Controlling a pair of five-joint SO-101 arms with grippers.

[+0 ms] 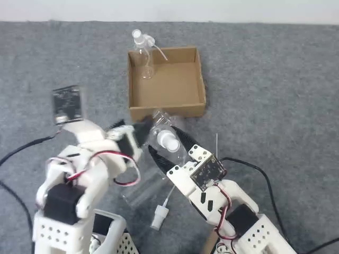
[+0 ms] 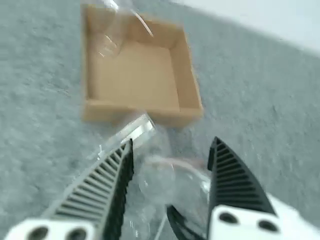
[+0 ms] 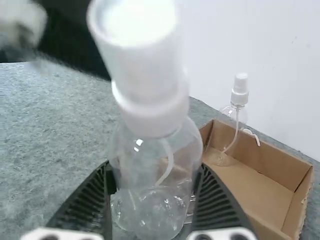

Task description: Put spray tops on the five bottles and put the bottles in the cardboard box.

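Observation:
My right gripper point(image 1: 172, 149) is shut on a clear bottle point(image 1: 160, 133) that has a white spray top point(image 1: 169, 141) on its neck, held just in front of the cardboard box point(image 1: 201, 79). In the right wrist view the bottle point(image 3: 150, 200) sits between the fingers, with the spray top point(image 3: 137, 50) above them. My left gripper point(image 1: 142, 130) is open beside that bottle's upper end. In its wrist view, the left gripper point(image 2: 172, 145) stands with its fingers wide apart and the bottle point(image 2: 160, 175) blurred between and beyond them. Another capped bottle point(image 1: 143, 58) stands in the box's far left corner.
A loose spray top point(image 1: 159, 216) with its tube lies on the grey carpet between the two arm bases. Close by, what looks like a clear bottle point(image 1: 142, 189) lies on its side. Black cables point(image 1: 254, 168) run beside the right arm.

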